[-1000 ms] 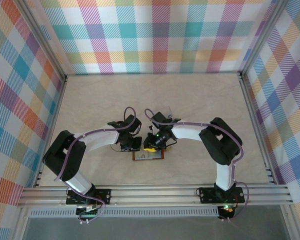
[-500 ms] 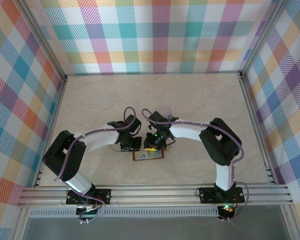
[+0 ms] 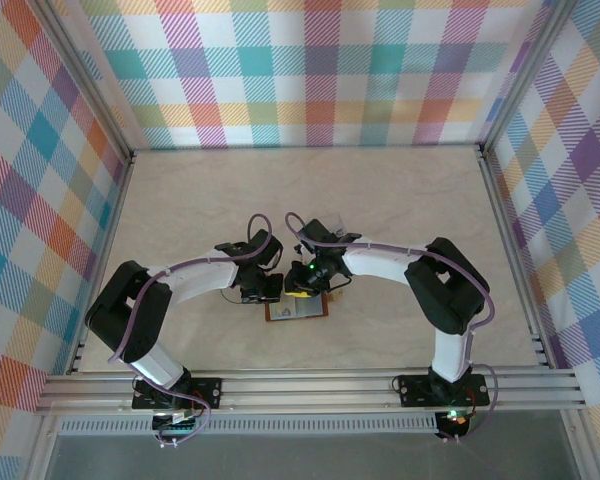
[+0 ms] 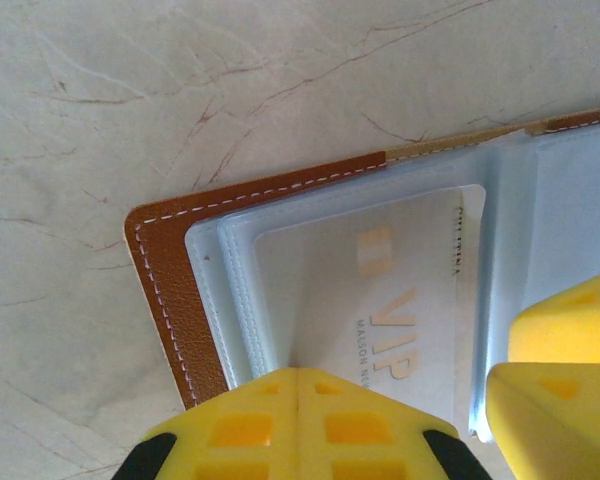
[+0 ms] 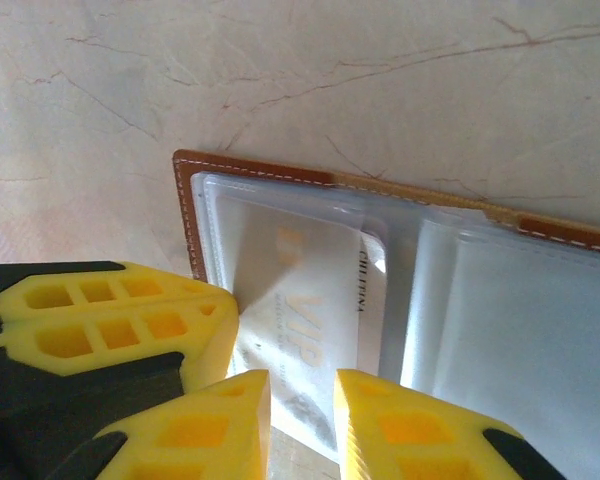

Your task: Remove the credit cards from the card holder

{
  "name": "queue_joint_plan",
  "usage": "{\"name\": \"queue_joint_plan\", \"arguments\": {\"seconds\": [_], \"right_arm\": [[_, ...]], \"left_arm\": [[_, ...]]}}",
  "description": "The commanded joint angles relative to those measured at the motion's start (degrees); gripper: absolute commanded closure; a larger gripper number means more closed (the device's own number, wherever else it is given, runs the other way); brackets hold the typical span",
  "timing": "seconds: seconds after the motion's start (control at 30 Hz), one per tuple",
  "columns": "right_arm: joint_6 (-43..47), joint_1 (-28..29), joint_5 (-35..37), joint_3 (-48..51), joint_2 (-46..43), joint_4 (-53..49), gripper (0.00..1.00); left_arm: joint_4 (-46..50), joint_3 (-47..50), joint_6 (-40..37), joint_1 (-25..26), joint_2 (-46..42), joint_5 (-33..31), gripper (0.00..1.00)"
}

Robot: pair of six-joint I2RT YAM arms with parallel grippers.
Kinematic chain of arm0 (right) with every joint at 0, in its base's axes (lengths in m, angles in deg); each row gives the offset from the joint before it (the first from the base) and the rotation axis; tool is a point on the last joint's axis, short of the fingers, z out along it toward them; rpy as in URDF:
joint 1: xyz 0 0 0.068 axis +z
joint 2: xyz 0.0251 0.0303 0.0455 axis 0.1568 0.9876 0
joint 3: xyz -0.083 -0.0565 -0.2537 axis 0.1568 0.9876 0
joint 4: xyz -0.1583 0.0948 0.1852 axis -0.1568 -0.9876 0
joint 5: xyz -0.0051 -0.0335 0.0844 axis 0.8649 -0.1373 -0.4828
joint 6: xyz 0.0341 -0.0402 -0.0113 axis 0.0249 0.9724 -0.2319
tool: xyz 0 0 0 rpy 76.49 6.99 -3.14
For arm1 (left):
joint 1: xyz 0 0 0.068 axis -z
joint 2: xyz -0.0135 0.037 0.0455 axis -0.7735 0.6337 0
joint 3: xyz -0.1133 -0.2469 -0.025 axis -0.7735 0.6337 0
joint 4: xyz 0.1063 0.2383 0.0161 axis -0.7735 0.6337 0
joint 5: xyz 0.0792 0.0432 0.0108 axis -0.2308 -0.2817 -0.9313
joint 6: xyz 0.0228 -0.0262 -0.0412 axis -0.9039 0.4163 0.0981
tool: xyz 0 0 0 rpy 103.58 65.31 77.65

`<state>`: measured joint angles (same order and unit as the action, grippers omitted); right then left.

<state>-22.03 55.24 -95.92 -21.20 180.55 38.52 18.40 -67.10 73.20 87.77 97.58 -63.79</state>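
Down toward the near edge of the bench (image 3: pixel 400 190), about midway between its left and right edges, the card holder (image 3: pixel 298 311) lay open and flat, its brown stitched cover underneath and its greyish clear sleeves facing up. Both arms reached in over it from either side, so that from above only its near strip showed below the two wrists.

One of the credit cards (image 4: pixel 380 300), a pale one with gold "VIP" lettering, sat inside the sleeve at the holder's left end. A printed edge stood just beside the sleeve's opening toward the middle fold. I could not tell whether other cards lay in the sleeves further right.

The left gripper (image 4: pixel 298 420) was clenched, its yellow fingers pressed tight together with nothing between them. Their tips came down on the near part of that left sleeve, over the card.

The right gripper (image 5: pixel 302 420) stood just beside it, toward the middle of the holder. Its jaws were a little apart, with a clear gap in which the pale card and sleeve showed. The two fingertips were low over the sleeve's near edge, but I could not tell whether they touched it or pinched anything.
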Motion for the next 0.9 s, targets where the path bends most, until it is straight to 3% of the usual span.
{"name": "queue_joint_plan", "arguments": {"seconds": [0.0, 0.23, 0.6, 0.87], "right_arm": [[-0.6, 0.5, -1.8, 0.1, 2.0, 1.1, 0.76], [-0.6, 0.4, -2.0, 0.5, 4.5, 1.7, 0.76], [4.1, 0.7, 8.4, -2.4, 3.9, -9.6, 0.76], [5.0, 0.8, 8.5, -3.6, 3.1, -10.7, 0.76]], "left_arm": [[3.2, 0.8, -0.5, 0.2, 0.1, -0.7, 0.94], [3.2, 0.7, -0.5, 0.1, 0.3, -0.6, 0.94], [3.8, 0.8, -0.4, 0.2, -0.5, -1.1, 0.94], [4.4, 0.6, -0.3, 0.2, -1.3, -1.2, 0.94]]}}
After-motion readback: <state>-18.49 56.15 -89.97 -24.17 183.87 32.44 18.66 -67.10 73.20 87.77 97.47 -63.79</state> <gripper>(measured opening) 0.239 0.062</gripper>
